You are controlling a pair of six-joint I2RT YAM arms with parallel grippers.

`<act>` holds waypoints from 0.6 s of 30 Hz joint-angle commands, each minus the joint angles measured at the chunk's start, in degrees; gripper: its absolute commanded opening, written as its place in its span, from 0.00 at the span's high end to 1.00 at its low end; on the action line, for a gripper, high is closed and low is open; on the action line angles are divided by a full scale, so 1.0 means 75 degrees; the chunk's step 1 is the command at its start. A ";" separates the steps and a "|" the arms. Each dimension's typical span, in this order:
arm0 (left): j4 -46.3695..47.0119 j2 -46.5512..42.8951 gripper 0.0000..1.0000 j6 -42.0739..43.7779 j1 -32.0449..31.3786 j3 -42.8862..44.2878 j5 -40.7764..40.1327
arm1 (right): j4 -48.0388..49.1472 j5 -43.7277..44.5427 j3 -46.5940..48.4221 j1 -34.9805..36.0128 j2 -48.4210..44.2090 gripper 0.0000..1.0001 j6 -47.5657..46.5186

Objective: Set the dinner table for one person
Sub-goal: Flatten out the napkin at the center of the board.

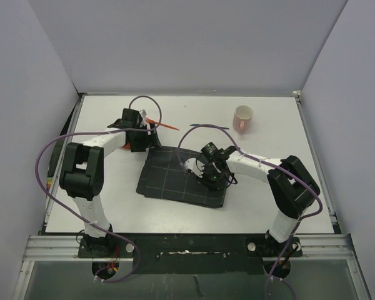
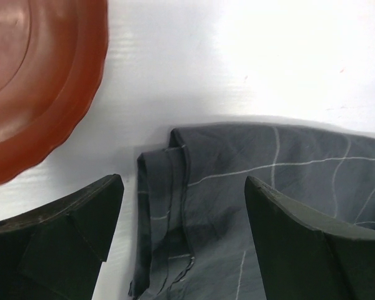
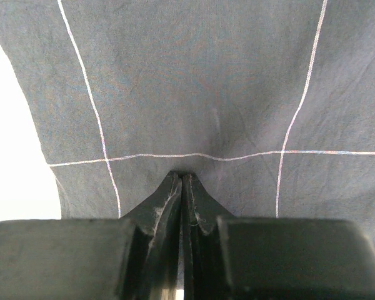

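On the white dinner table (image 1: 269, 206) lies a dark grid-lined cloth mat (image 1: 175, 181), slightly askew. My left gripper (image 1: 144, 140) hovers open over the mat's far left corner. In the left wrist view that gripper (image 2: 182, 181) straddles a folded, rumpled corner of the mat (image 2: 237, 187) without gripping it. A red scalloped plate (image 2: 37, 75) sits just left of the corner, mostly hidden under the arm in the top view. My right gripper (image 1: 209, 181) is shut near the middle of the mat. In the right wrist view this gripper (image 3: 182, 175) touches the mat (image 3: 194, 81) with its tips.
A pink cup (image 1: 242, 118) stands upright at the back right of the table. A thin orange utensil (image 1: 167, 125) pokes out beside the left wrist. Grey walls close in the table on three sides, and purple cables loop over both arms.
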 commanded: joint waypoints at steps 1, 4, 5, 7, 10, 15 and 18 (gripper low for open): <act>0.0506 0.0248 0.25 -0.0186 0.0014 0.0680 0.0529 | 0.0184 -0.0237 -0.0012 0.0068 0.0213 1.00 -0.0021; 0.0518 0.0330 0.30 -0.0197 0.0001 0.0855 0.0680 | 0.0186 -0.0245 -0.0055 0.0068 0.0111 1.00 -0.0045; 0.0489 0.0379 0.31 -0.0206 0.0010 0.0910 0.0736 | 0.0177 -0.0252 -0.0069 0.0070 0.0093 1.00 -0.0046; 0.0451 0.0481 0.32 -0.0256 0.0003 0.0961 0.0861 | 0.0158 -0.0258 -0.0079 0.0070 0.0099 1.00 -0.0074; 0.0316 0.0508 0.35 -0.0277 -0.0006 0.0987 0.0985 | 0.0133 -0.0284 -0.0051 0.0069 0.0123 1.00 -0.0081; -0.0894 0.0569 0.36 -0.0093 -0.0010 0.1379 0.0304 | 0.0129 -0.0284 -0.0012 0.0076 0.0158 1.00 -0.0091; -0.1362 0.0369 0.34 -0.0198 0.0018 0.1237 -0.0265 | 0.0105 -0.0287 0.0000 0.0070 0.0209 1.00 -0.0123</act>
